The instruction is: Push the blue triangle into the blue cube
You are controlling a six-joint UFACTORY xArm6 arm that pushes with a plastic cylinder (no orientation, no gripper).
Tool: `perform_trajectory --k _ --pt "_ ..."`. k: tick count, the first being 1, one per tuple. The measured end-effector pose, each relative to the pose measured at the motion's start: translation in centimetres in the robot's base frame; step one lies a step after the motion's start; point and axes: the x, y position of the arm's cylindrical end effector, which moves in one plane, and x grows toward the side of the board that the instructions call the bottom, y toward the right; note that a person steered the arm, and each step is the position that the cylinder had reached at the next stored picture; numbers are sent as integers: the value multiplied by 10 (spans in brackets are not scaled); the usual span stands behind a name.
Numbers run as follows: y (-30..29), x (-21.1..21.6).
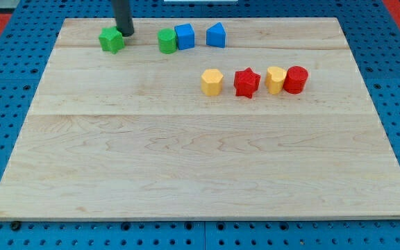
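The blue triangle (216, 35) lies near the view's top, a little right of centre. The blue cube (185, 36) lies just to its left, with a small gap between them. A green cylinder (167, 41) touches the cube's left side. My tip (126, 32) is at the view's top left, right beside the upper right edge of a green star-shaped block (112, 39). The tip is well to the left of the blue cube and the blue triangle.
A row lies right of centre: a yellow hexagon-like block (212, 82), a red star (246, 82), a yellow block (276, 80) and a red cylinder (296, 80) touching it. The wooden board (200, 173) lies on a blue perforated base.
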Motion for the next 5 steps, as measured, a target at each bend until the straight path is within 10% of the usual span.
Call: perform_trajectory --k 5 --pt "250 -42"
